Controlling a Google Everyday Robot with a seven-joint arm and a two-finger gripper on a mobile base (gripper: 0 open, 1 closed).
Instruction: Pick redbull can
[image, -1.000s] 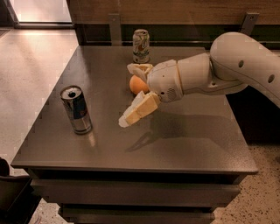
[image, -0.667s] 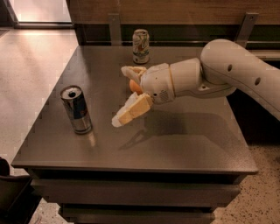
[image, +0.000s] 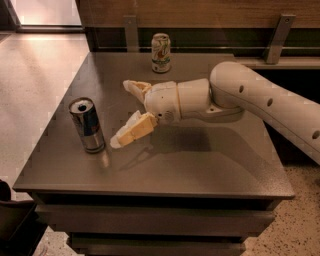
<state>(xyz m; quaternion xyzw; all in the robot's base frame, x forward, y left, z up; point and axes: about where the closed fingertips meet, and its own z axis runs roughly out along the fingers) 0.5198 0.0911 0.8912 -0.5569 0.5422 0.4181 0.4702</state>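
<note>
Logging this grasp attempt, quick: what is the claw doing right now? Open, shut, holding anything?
Claw: open, holding nothing; it hangs close beside the redbull can, fingers not around it.

Arm (image: 260, 100) outstretched, pincer (image: 121, 114) mid-view, spread wide.

Shiny redbull can (image: 87, 125) beside matt end effector (image: 122, 114)

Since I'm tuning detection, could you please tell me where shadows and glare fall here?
Camera view: glare washes the floor upper left; the arm casts a shadow on the table under it; the open gripper hovers beside the redbull can, whose top glints.
</note>
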